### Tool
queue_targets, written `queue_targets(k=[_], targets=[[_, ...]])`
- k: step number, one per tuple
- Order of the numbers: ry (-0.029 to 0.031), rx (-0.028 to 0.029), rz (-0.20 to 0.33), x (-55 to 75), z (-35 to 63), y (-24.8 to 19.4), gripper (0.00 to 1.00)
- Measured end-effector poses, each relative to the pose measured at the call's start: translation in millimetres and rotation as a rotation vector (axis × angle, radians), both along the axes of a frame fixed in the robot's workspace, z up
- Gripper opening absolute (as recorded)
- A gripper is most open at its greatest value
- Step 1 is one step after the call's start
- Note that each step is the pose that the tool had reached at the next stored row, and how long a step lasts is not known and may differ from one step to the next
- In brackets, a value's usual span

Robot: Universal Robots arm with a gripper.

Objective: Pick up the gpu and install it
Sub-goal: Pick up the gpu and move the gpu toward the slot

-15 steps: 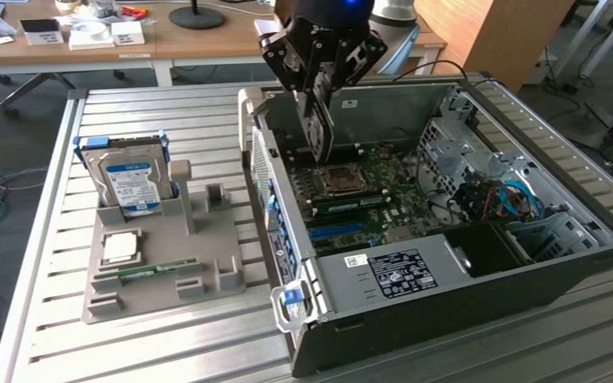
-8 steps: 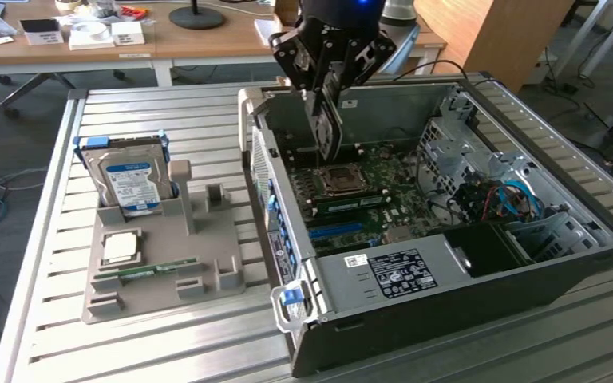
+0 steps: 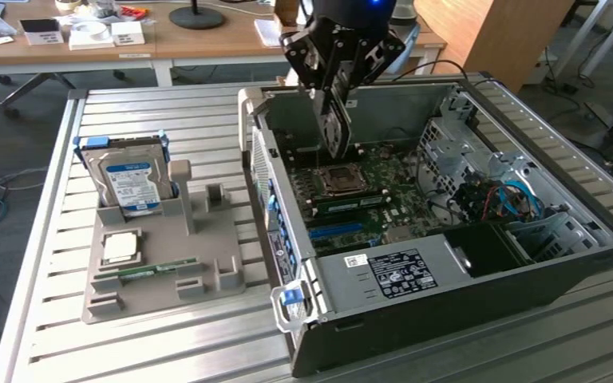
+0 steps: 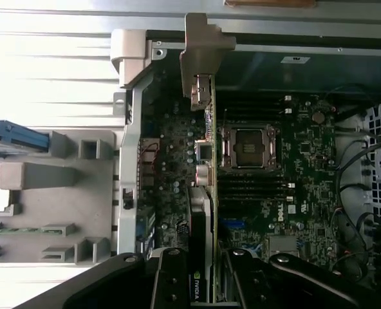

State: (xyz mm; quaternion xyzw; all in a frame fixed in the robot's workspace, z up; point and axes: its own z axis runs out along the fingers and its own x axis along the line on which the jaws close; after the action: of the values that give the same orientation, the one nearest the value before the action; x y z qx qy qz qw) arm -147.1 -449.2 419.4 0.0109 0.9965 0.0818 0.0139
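Item: gpu, a thin card hanging on edge over the motherboard in the open computer case, bracket end away from the gripper. The gripper is closed narrow on the card's near end, pinching its flat faces. Judged light, stiff, fragile and possibly slippery; it is best held by board edges or cooler body.

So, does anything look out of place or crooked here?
Nothing stands out. The gpu hangs straight, edge down, in the gripper above the motherboard, not yet in a slot; the hard drive stands upright in its grey holder.
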Motion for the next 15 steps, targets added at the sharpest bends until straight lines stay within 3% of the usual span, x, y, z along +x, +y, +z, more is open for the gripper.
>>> queue_targets(k=[15], targets=[[0.0000,0.0113,0.000,17.8,0.0,0.0,0.27]])
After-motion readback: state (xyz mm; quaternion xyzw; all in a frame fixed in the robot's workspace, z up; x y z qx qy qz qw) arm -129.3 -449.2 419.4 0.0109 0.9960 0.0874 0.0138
